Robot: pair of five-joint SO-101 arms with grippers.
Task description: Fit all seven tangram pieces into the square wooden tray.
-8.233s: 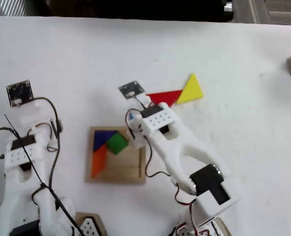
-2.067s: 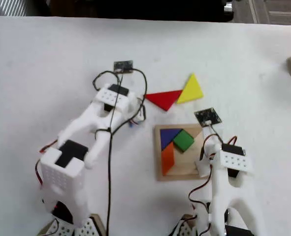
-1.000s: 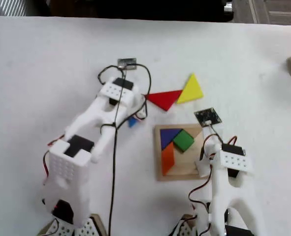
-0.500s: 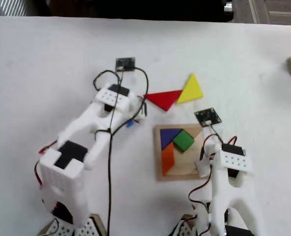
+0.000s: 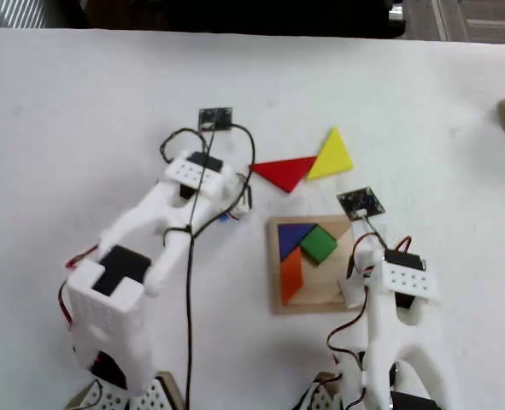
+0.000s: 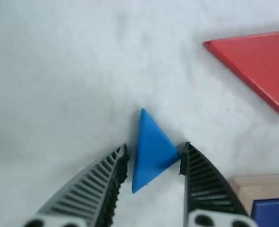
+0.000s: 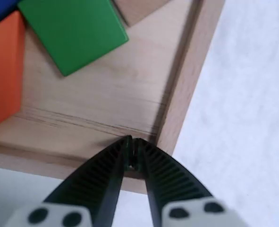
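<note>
Fingers first: my left gripper (image 6: 153, 151) has its two apart, one on each side of the small blue triangle (image 6: 151, 142), which lies flat on the white table (image 5: 81, 102). One pad looks to touch the piece's edge and the other is just off it, so nothing is clamped yet. A second ago this wrist sat farther out toward the red triangle (image 6: 262, 66), with the blue piece in the open beside it. Since then I've drawn back and settled over it.

My right gripper (image 7: 131, 153) hasn't stirred in that time — fingers pressed together, tips down on a corner of the wooden tray (image 7: 186, 80). The tray sits near the blue triangle and holds the green square (image 7: 71, 33), the orange piece (image 7: 2, 71) and a dark blue piece (image 5: 293, 239). The red triangle and the yellow triangle (image 5: 331, 156) wait just past it. I judge the blue triangle lined up for a grasp — closing comes next.
</note>
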